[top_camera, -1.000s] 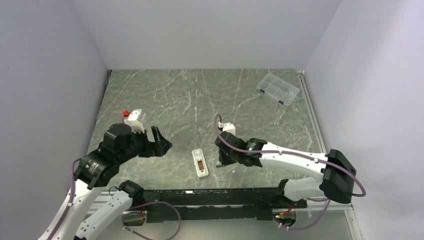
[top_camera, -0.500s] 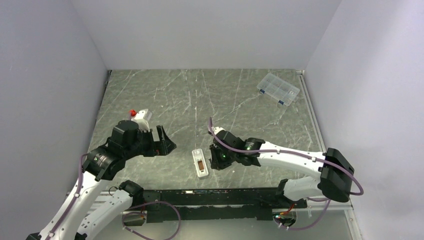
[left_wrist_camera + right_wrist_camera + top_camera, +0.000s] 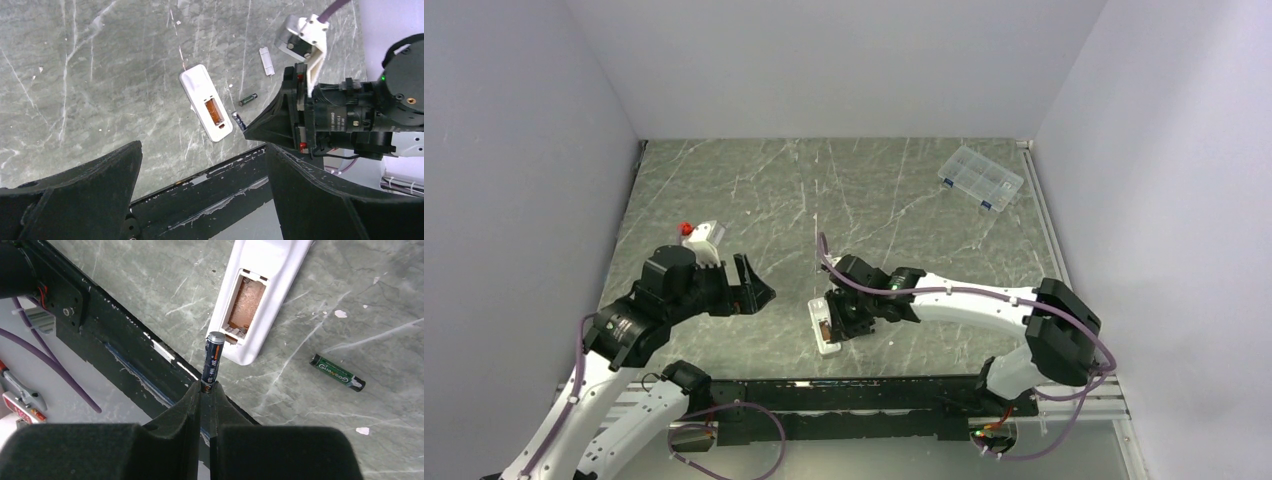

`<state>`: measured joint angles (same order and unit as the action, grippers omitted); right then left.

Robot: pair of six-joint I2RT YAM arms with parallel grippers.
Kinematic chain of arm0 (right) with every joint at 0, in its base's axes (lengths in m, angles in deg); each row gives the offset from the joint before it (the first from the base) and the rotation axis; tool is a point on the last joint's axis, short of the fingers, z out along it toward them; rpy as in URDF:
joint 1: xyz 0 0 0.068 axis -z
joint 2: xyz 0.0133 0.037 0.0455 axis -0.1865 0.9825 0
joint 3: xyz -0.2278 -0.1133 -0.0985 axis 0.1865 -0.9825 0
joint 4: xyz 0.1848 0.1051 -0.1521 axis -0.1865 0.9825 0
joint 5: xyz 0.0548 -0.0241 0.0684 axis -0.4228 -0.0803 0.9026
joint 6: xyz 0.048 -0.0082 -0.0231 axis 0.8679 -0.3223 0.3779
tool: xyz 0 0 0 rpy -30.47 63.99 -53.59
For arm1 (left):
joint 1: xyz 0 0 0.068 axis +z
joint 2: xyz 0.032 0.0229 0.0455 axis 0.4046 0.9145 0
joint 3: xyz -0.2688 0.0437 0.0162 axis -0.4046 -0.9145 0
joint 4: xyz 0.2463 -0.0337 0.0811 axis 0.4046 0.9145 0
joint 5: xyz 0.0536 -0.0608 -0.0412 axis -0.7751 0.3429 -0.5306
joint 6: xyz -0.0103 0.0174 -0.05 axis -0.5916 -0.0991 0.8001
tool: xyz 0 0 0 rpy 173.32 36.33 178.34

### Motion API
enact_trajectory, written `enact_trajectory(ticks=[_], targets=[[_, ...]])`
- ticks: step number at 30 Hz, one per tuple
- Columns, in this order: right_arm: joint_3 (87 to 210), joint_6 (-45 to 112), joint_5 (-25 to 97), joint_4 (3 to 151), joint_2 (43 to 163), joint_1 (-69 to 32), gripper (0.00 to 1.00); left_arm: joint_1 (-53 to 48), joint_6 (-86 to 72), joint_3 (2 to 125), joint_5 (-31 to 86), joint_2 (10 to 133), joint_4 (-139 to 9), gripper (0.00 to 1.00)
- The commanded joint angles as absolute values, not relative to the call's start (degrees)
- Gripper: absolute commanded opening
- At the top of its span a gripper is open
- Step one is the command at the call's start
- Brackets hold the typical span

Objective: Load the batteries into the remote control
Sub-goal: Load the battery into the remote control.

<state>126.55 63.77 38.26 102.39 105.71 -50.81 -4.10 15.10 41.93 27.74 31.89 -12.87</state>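
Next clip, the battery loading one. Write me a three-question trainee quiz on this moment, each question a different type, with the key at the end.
1. True or false: the left end effector grips the remote control.
2. The right end effector is shut on: A) a battery; B) the remote control; C) nothing.
3. Where does the other battery lie?
Key: 1. False: it is open and holds nothing. 2. A. 3. On the table, beside the remote control, apart from it.
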Motion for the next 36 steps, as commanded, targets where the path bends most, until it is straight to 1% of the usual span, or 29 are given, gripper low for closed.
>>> enact_trajectory(ticks=[1,17,36], targets=[[130.2,65.8,39.8,102.5,107.6,-51.1,0.00,-4.1,15.4,41.8,29.0,30.7,-15.4,0.98],[134.0,68.1,39.9,105.7,115.8,-51.1,0.00,-4.2,14.9,41.8,28.9,30.6,-15.6,0.98],[136.5,70.2,38.2,107.3,119.9,-50.7,0.00,-4.2,14.9,41.8,29.0,30.4,-15.6,0.98]])
